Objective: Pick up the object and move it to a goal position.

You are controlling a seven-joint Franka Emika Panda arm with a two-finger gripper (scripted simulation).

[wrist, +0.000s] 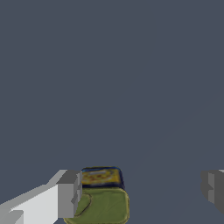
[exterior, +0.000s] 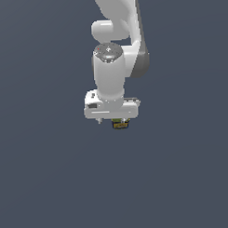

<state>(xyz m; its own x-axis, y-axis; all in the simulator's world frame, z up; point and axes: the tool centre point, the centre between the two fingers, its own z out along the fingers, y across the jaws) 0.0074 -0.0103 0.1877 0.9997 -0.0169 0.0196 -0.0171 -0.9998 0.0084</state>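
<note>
The gripper [wrist: 142, 192] is wide apart, and the object [wrist: 101, 202] sits right beside one finger [wrist: 68, 194], far from the other. It should slide over so the object is in the middle, then squeeze gently.

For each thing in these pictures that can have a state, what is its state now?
gripper: open, fingers wide apart, holding nothing.
can: lies between the fingers, close beside one finger, far from the other; olive-green top faces the wrist camera; not gripped.
arm: reaches down over the can, hiding most of it in the exterior view.
</note>
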